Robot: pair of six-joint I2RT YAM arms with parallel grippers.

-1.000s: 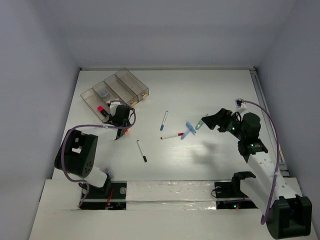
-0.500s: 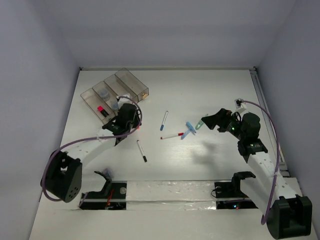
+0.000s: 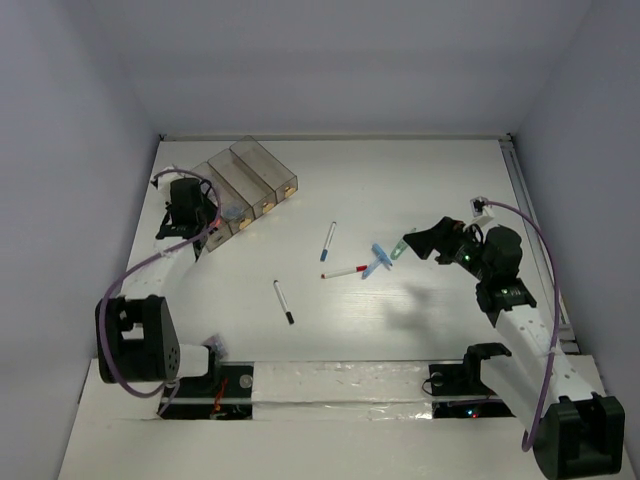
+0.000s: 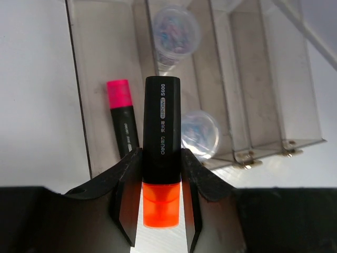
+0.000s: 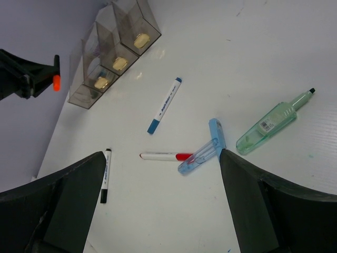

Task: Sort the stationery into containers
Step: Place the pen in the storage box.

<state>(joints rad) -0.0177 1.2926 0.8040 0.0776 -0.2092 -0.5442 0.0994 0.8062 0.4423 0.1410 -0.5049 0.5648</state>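
My left gripper point(image 4: 161, 211) is shut on a black highlighter with an orange end point(image 4: 162, 126). It hangs over the left end of the containers point(image 3: 265, 170), above the bin that holds a pink-ended highlighter point(image 4: 122, 121). Two round clear tubs lie in the neighbouring bin. Out on the table are a blue-tipped pen point(image 3: 328, 241), a red-tipped pen point(image 3: 345, 271), a black-tipped pen point(image 3: 284, 302), a blue clip point(image 3: 377, 259) and a pale-green bottle-shaped thing. My right gripper point(image 5: 163, 205) stands open above the table, near the clip, with nothing between its fingers.
The row of bins point(image 5: 113, 58) stands at the back left near the side wall. In the right wrist view, the blue clip point(image 5: 202, 153) overlaps the red pen's tip point(image 5: 184, 156). A rail runs along the table's right edge point(image 3: 530, 220).
My left arm has swung from the table in front of the bins to the back left, carrying the orange-ended highlighter over the bins' left end. The right arm has not moved.
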